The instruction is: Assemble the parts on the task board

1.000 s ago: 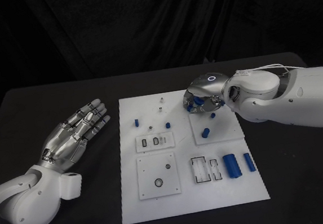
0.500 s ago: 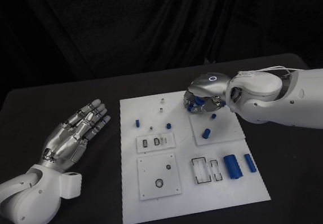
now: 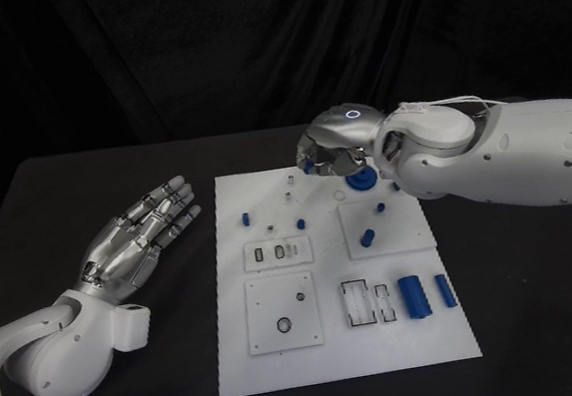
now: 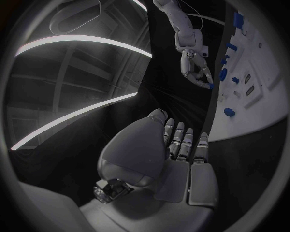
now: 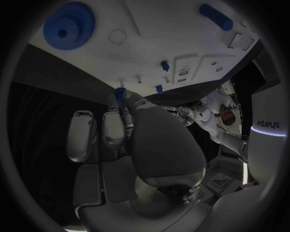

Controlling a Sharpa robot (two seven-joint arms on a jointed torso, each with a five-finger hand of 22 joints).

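The right hand (image 3: 334, 150), pinching a small blue gear (image 5: 120, 92) above the task board (image 3: 341, 351), should descend squarely onto its peg; the left hand (image 3: 136, 242) lies spread, holding nothing.

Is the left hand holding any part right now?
No. In the head view the silver left hand lies open, fingers spread, over the black table beside the white task board, with nothing in it.

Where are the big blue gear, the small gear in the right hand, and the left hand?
Big blue gear (image 5: 67, 30), right wrist view, on its face.
Small blue gear (image 5: 120, 92), right wrist view, toothed edge.
Left hand (image 3: 140, 238), head view, on the palm.
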